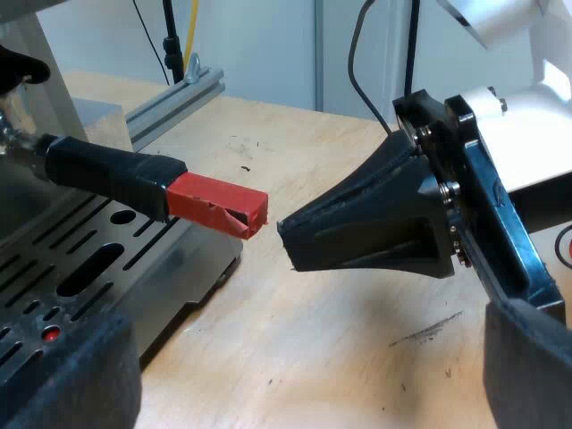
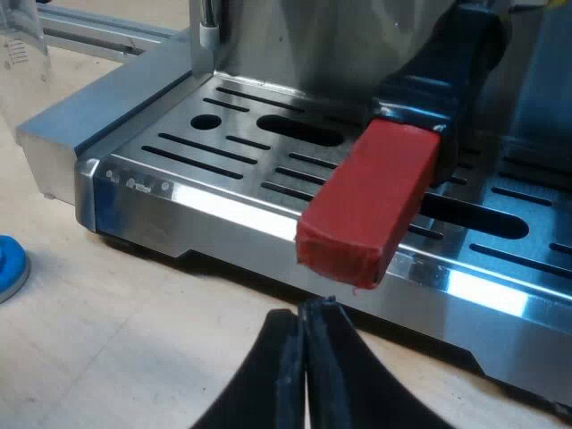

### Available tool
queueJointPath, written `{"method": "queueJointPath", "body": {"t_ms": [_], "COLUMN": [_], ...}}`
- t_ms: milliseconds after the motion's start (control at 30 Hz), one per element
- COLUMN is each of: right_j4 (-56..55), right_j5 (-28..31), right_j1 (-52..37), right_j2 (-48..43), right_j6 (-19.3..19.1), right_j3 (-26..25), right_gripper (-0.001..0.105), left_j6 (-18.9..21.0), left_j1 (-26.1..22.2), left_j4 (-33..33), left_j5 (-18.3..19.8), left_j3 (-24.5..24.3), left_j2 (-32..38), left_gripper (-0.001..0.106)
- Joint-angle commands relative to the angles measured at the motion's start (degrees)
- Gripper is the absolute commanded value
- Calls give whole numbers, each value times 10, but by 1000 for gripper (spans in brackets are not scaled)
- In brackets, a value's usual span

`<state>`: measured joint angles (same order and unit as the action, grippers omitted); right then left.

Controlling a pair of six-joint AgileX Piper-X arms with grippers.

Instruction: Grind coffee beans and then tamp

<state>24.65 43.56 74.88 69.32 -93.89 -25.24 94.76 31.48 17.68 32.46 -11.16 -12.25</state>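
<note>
- The holder's dark handle [image 1: 107, 170] reaches out from the front of the espresso machine [image 1: 27, 206] above the slotted drip tray [image 1: 80, 268]. Its red end [image 1: 219, 204] overhangs the tray's outer edge, with bare table underneath.
- The right gripper [image 1: 290, 241] points its tip at that red end, just short of it, with a narrow gap between them. In the right wrist view its two black fingers [image 2: 284, 375] are pressed together with nothing between them, and they sit just below the red end [image 2: 371, 206].
- The left gripper [image 1: 308, 357] has its fingers spread wide apart and holds nothing. The right gripper, the red end and a broad stretch of wood lie between and beyond them.
- The surface is a pale wooden table [image 1: 357, 357] with a few dark specks and a scuff. The tray's polished front lip [image 2: 268, 223] stands just above it.
- Far behind the machine, an aluminium rail [image 1: 179, 94] runs along the table before a pale wall [image 1: 268, 45].
- The right wrist view takes in a blue tamper [image 2: 9, 268] lying on the table well apart from the tray's corner, and a clear measuring glass [image 2: 18, 36] beyond it.
- The left wrist view gives the right gripper's side profile and a small red spot [image 1: 51, 334] in one tray slot.
</note>
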Motion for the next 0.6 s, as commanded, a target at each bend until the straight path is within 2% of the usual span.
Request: {"method": "queueJointPath", "body": {"t_ms": [33, 200, 600], "right_j4": [18, 35, 38], "right_j5": [8, 27, 24], "right_j1": [-1, -4, -33], "right_j2": [0, 0, 0], "right_j6": [-1, -1, -1], "right_j3": [-1, -1, -1], "right_gripper": [0, 0, 0], "left_j6": [1, 1, 3], "left_j1": [3, 3, 3], "left_j4": [-9, -13, -13], "left_j5": [12, 31, 31], "left_j3": [2, 2, 2], "left_j2": [-1, -1, -1], "left_gripper": [79, 79, 79]}}
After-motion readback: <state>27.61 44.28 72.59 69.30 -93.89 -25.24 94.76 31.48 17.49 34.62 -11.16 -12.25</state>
